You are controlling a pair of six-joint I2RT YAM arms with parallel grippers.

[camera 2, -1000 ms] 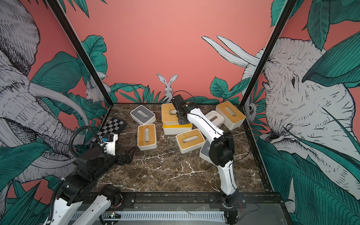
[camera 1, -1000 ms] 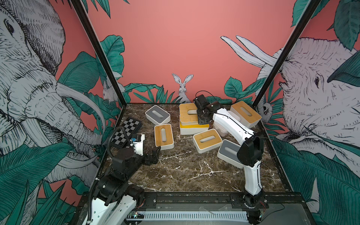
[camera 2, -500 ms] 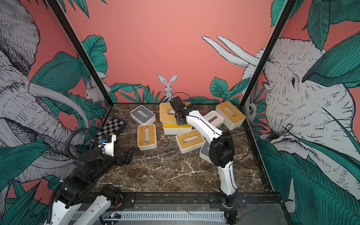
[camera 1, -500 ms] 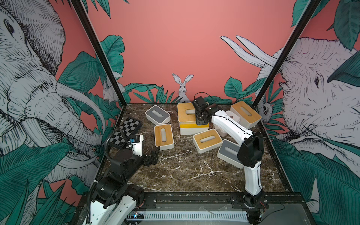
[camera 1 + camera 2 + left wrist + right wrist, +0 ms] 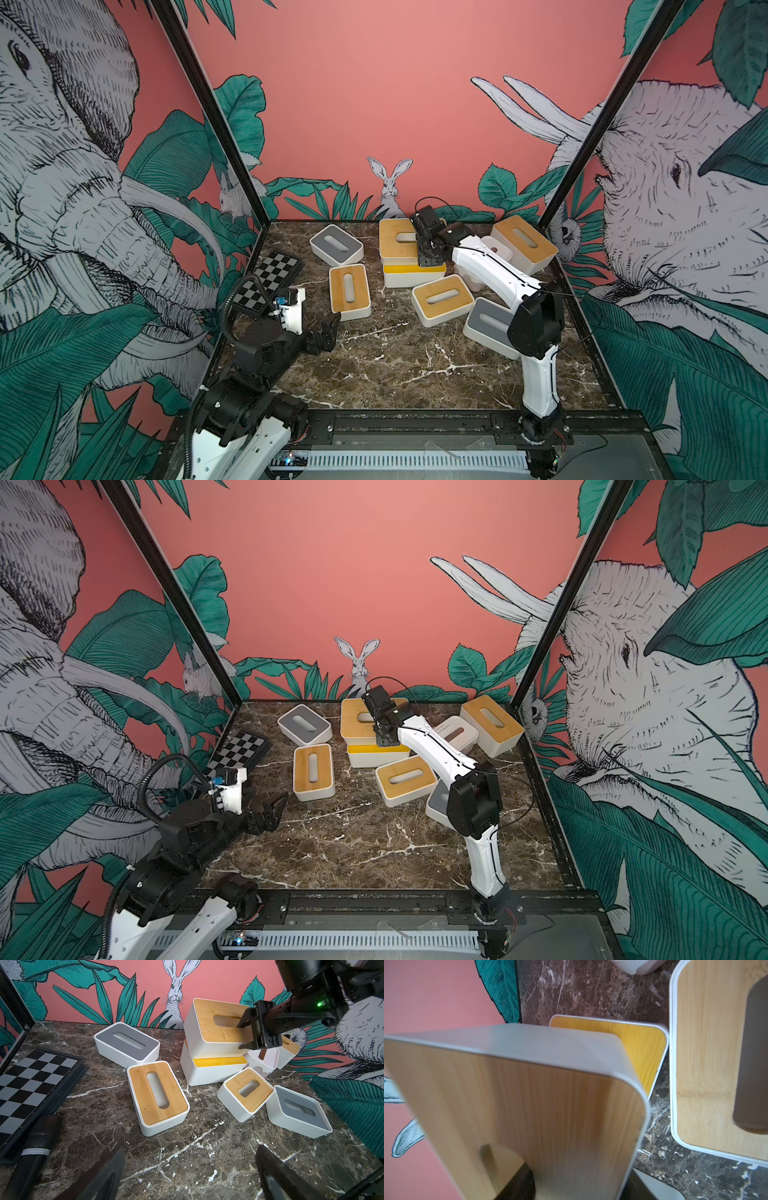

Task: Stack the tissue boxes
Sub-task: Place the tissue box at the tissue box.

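Several tissue boxes lie on the marble table (image 5: 395, 374). A bamboo-lidded box (image 5: 397, 239) rests, shifted toward the back, on another bamboo-lidded box (image 5: 413, 276). My right gripper (image 5: 428, 257) straddles the upper box's end in the left wrist view, one finger in the lid slot (image 5: 224, 1020) and one outside the wall. The blurred right wrist view leaves it unclear whether the fingers still press on it. My left gripper (image 5: 326, 332) hangs open and empty over bare marble at the front left, apart from the nearest bamboo box (image 5: 349, 291).
A grey-lidded box (image 5: 336, 243) stands at the back left. A bamboo box (image 5: 442, 297) and a grey one (image 5: 488, 326) sit under the right arm. Another bamboo box (image 5: 523, 241) and a white-lidded one (image 5: 496, 249) are at the back right. A checkerboard (image 5: 272, 282) lies left.
The right gripper and the upper bamboo box have shifted slightly left and back over the lower box. The left arm has barely moved.
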